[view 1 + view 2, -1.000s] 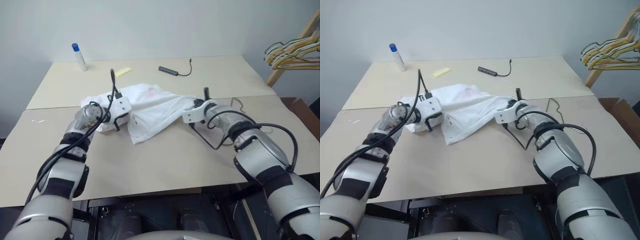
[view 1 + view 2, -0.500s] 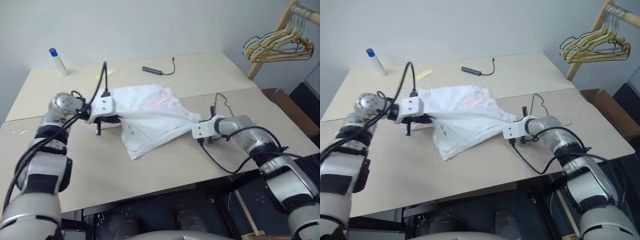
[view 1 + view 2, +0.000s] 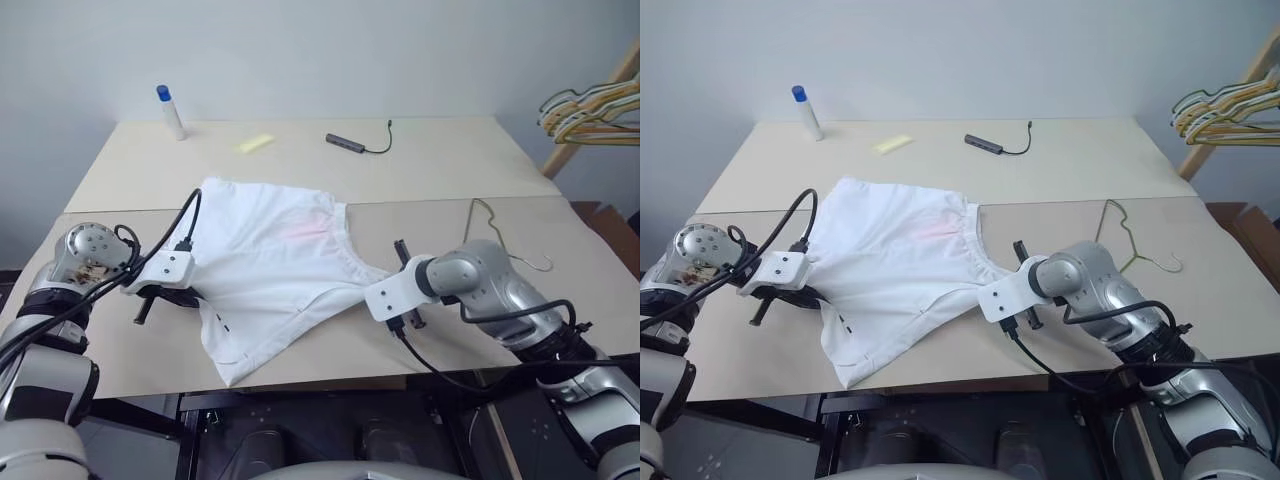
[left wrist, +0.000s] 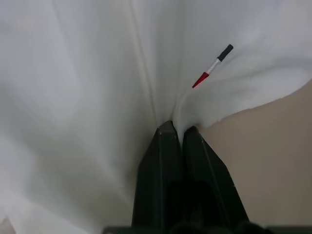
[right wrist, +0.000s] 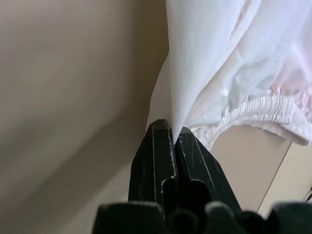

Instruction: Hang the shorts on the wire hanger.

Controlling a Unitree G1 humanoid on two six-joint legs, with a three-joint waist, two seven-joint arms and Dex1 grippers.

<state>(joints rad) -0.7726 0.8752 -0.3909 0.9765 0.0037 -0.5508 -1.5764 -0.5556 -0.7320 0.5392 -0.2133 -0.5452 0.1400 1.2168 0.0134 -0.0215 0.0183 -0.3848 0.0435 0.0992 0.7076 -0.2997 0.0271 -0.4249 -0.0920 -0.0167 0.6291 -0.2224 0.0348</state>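
The white shorts (image 3: 270, 265) lie spread across the table's middle, gathered waistband toward the right, with a faint pink patch (image 3: 305, 228). My left gripper (image 4: 176, 130) is shut on the fabric at the shorts' left edge, close to a small red-and-dark mark (image 4: 212, 66). My right gripper (image 5: 173, 127) is shut on a pinch of cloth by the elastic waistband (image 5: 253, 109) at the shorts' right side. The thin wire hanger (image 3: 1126, 240) lies flat on the table just beyond my right arm, apart from the shorts.
At the back of the table are a blue-capped white tube (image 3: 170, 112), a yellow slip (image 3: 255, 143) and a dark hub with a cable (image 3: 345, 143). A bunch of yellow and tan hangers (image 3: 595, 105) hangs at the far right. The shorts' lower hem lies near the table's front edge (image 3: 300, 385).
Both grippers have pulled back toward me with the shorts in them, dragging the cloth nearer the front edge and spreading it flatter. The head camera has also shifted.
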